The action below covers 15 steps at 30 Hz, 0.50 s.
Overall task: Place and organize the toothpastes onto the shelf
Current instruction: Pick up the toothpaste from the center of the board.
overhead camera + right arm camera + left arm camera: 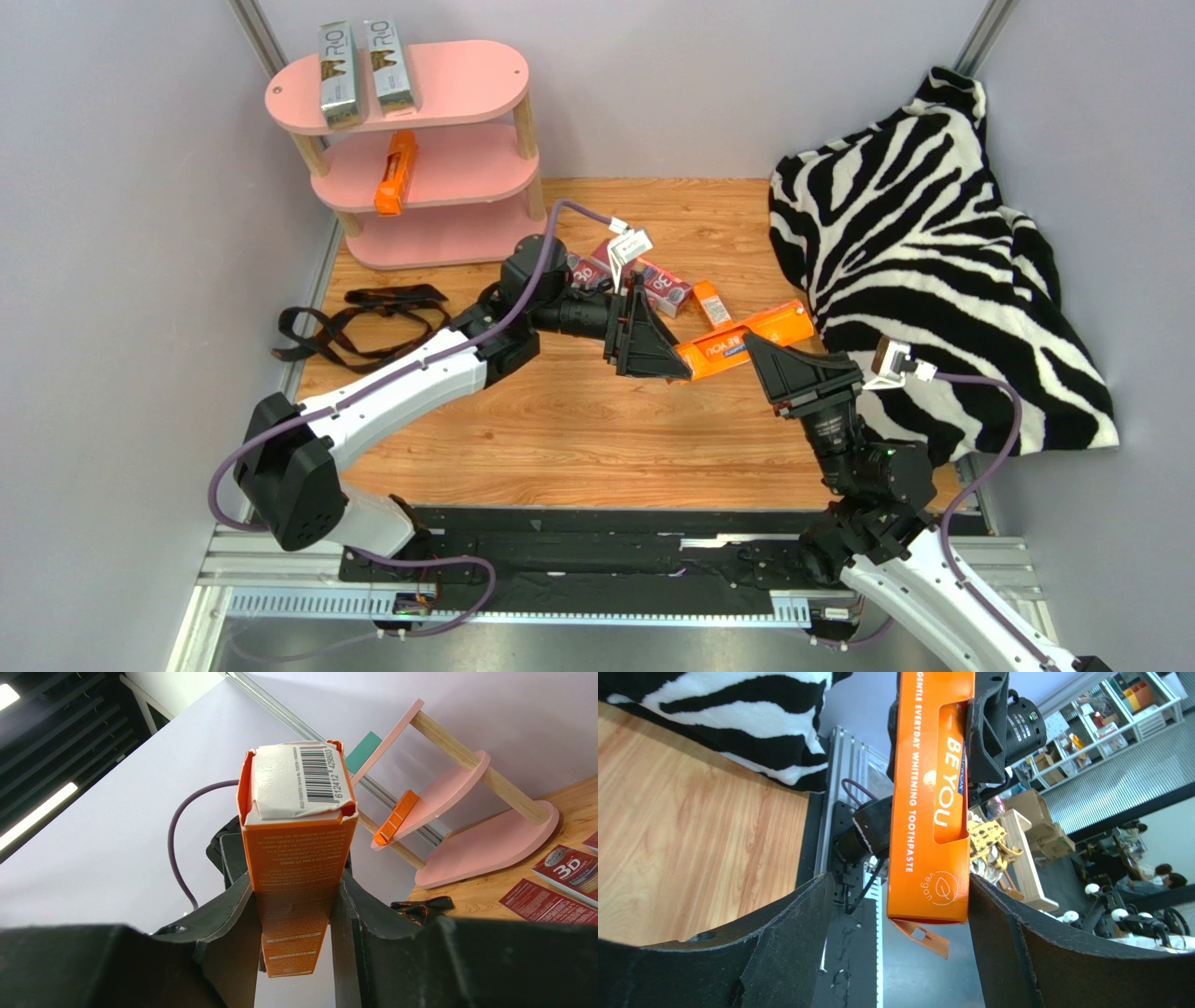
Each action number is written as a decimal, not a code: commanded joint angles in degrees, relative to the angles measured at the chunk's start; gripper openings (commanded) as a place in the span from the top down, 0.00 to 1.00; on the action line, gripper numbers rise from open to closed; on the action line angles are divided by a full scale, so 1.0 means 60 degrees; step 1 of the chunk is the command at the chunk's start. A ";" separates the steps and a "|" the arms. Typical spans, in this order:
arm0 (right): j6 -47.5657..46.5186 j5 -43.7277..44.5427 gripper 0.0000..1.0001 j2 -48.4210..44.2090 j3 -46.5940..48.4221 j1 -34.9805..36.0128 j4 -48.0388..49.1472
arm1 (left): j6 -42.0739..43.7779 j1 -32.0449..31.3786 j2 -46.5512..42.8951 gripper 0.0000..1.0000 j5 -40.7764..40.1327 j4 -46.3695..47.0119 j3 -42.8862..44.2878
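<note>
An orange toothpaste carton hangs above the table between both grippers. My right gripper is shut on one end of it. My left gripper stands open around the other end: one finger is against the carton and a gap shows on the other side. On the pink shelf, two silver-grey cartons lie on the top board and an orange one lies on the middle board. Dark red cartons lie on the wood behind my left gripper.
A black strap lies on the wood at the left, in front of the shelf. A zebra-print cloth is heaped at the right. A small orange piece lies beside the red cartons. Grey walls close in the sides.
</note>
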 commanded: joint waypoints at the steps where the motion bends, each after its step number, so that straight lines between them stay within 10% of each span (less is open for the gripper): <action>1: -0.0125 0.0066 0.68 -0.0208 0.0339 0.0045 0.0301 | 0.0067 -0.0246 0.0132 0.25 0.0209 0.0436 0.0247; 15: -0.0037 0.0198 0.58 -0.0457 0.0251 0.0044 -0.0124 | -0.0475 -0.0261 -0.0102 0.51 0.0049 0.1301 -0.0178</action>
